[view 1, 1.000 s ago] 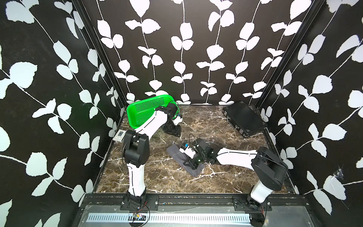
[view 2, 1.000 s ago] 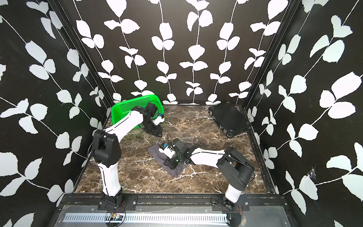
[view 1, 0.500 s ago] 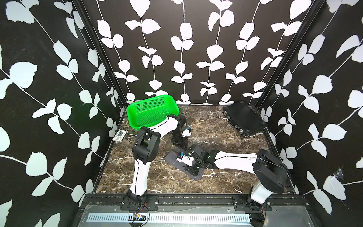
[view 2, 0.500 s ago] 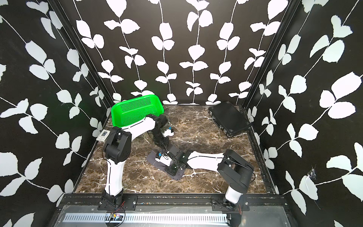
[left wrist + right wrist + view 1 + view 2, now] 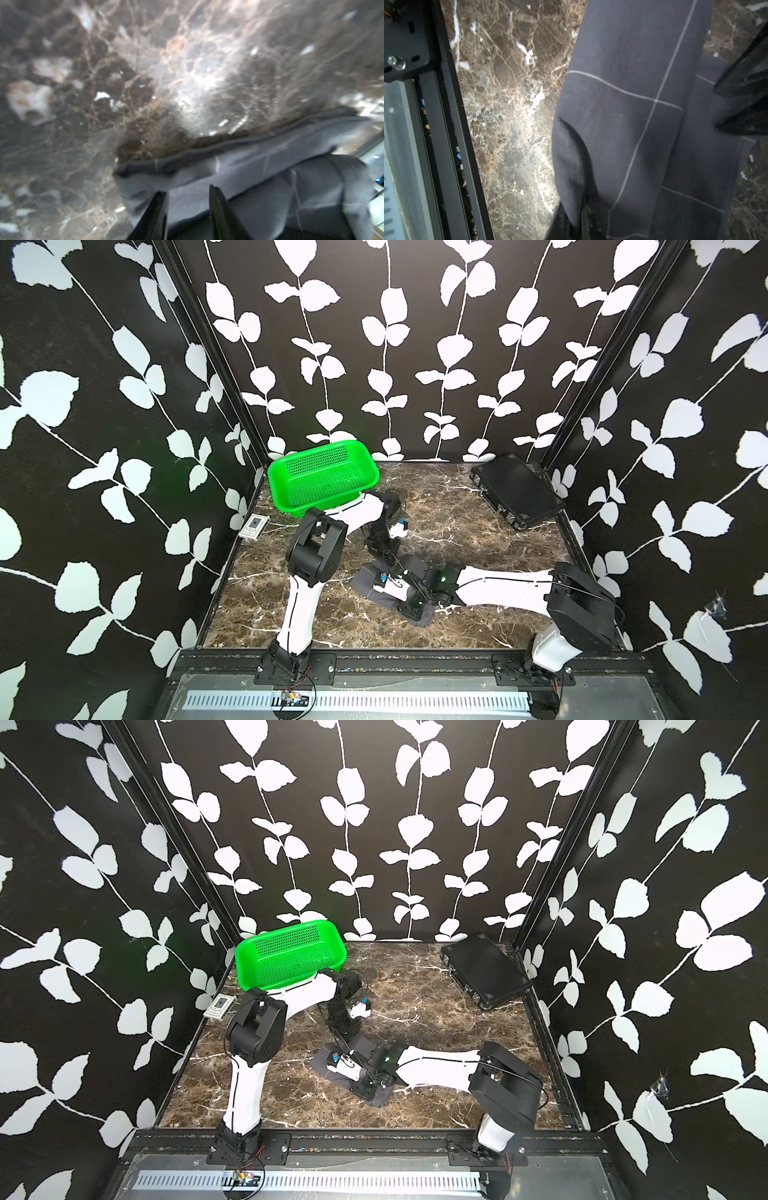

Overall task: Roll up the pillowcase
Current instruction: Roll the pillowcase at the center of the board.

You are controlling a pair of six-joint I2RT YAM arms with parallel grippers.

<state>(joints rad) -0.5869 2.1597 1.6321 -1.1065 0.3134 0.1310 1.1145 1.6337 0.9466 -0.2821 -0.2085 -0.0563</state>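
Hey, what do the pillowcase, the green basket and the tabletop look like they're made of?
The pillowcase: soft woven cloth, matte charcoal with thin white grid lines; it folds and creases.
The green basket: probably moulded plastic, bright and slightly glossy, walls perforated with small holes.
The tabletop: looks like polished brown marble, white veins and glare; possibly a printed laminate.

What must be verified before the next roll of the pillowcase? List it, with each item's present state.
1. Right gripper holds the pillowcase: ok, shut on a fold at its edge.
2. Left gripper holds the cloth: cannot tell; jaws apart with cloth between them, view blurred.
3. Roll finished: cannot tell; mostly hidden in both top views.
4. Green basket clear of the cloth: ok, apart at the back.
5. Black case clear of the cloth: ok, apart at the back.
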